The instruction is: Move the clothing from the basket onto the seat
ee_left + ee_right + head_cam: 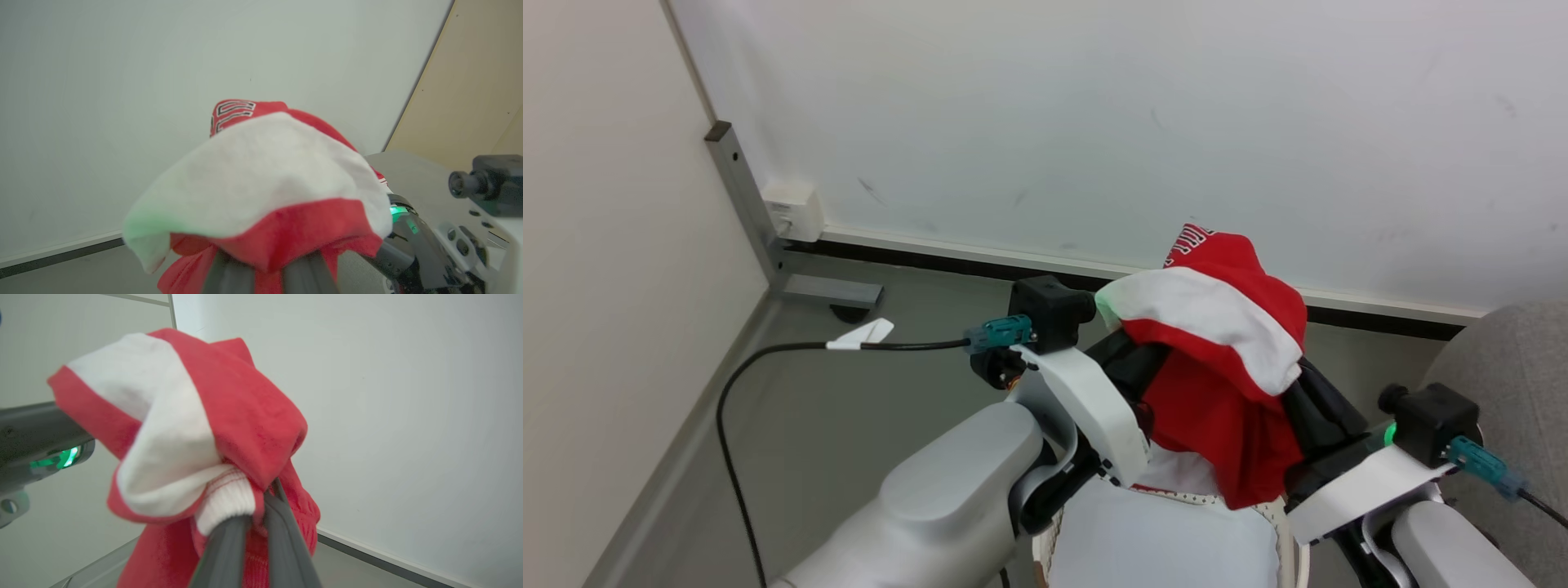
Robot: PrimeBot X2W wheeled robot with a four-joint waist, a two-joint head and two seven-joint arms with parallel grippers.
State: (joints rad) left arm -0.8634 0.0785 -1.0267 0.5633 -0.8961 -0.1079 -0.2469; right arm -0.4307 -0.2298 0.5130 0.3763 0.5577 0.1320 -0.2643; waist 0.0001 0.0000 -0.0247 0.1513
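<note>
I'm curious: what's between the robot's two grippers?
The clothing, red and white, bunched up between the left gripper and right gripper; the head view shows it.

The clothing (1225,408) is soft matt cloth, the seat (1515,359) woven fabric.

A bunched red-and-white garment (1217,359) hangs in the air between the left gripper (1125,359) and the right gripper (1321,408), whose fingertips are buried in its folds, directly above the laundry basket (1291,555) at the bottom edge of the view, where a pale liner pad (1160,539) lies inside. The grey sofa (1511,367) fills the right edge, near the basket. On the grey floor (890,408) to the left, a black cable (768,351) with a white tag runs to a teal connector (1001,331) on the left wrist.
</note>
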